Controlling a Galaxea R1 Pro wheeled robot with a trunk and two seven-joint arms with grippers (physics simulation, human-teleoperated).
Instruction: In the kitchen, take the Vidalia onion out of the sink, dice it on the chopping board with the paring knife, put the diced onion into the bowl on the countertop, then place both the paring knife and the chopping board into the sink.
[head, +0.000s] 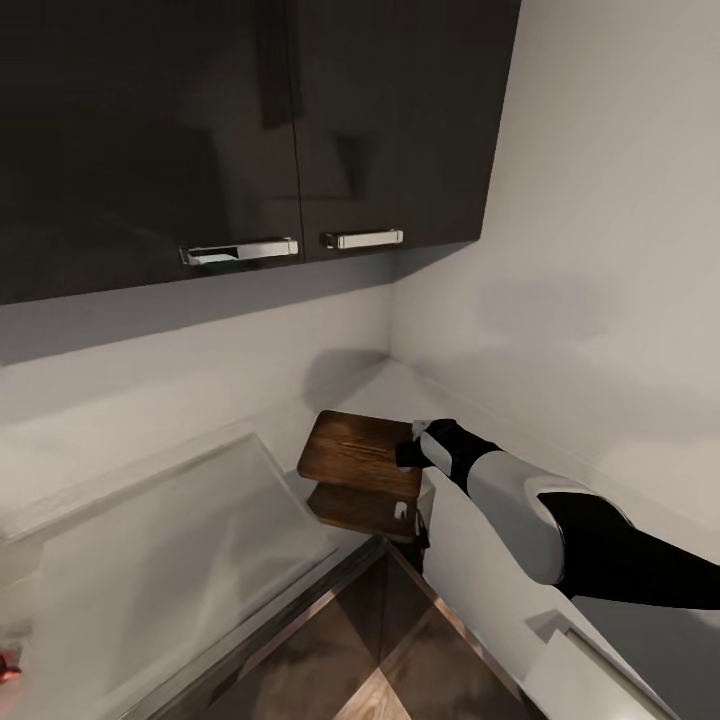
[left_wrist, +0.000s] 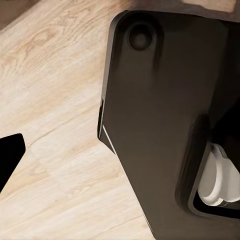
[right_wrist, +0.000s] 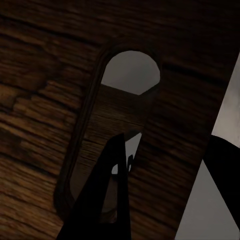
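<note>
1. The sink (head: 150, 560) lies well to the left of the right gripper, its pale basin set into the countertop (head: 480, 570) below the dark wall cabinets (head: 240, 130).
2. The chopping board (head: 362, 455) is lifted above the countertop, level, with its reflection on the slab beneath it.
3. The right gripper (head: 410, 452) meets the board's right edge. In the right wrist view a dark finger (right_wrist: 107, 200) pokes through the board's handle slot (right_wrist: 115, 125), fingers clamped on the wood.
4. Left gripper: I cannot tell whether its fingers are apart; wooden floor (left_wrist: 55, 100) lies beyond it.
</note>
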